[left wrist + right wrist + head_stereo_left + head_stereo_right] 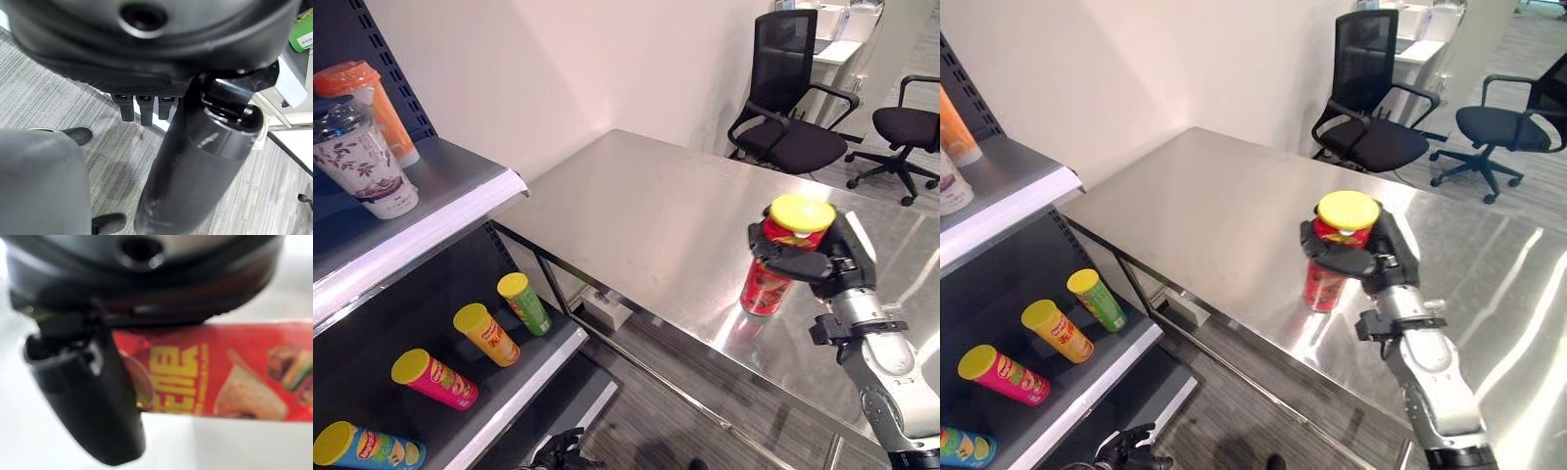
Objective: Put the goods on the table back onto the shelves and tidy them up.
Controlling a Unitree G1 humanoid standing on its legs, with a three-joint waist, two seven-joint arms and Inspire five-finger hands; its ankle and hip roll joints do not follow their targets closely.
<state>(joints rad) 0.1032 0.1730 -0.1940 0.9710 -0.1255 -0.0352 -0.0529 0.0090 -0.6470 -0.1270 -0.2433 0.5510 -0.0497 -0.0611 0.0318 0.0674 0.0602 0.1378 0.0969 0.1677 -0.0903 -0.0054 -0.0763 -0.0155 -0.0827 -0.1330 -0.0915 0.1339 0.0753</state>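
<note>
A red chip can (765,290) with a yellow lid is held upright just above the steel table (646,215), near its front edge. My right hand (824,260) is shut on it, fingers round its upper part just under the lid. In the right wrist view the can's red side (234,382) lies across the palm with the thumb (93,401) beside it. My left hand (563,448) hangs low near the floor beside the shelf, fingers relaxed and holding nothing.
On the left, the shelf's upper board (440,181) carries an orange-lidded cup (372,98) and a flowered cup (364,162). The lower board (538,367) has green (524,303), orange (486,334), pink (434,379) and blue (367,447) cans standing on it. Two office chairs (783,88) stand behind the table.
</note>
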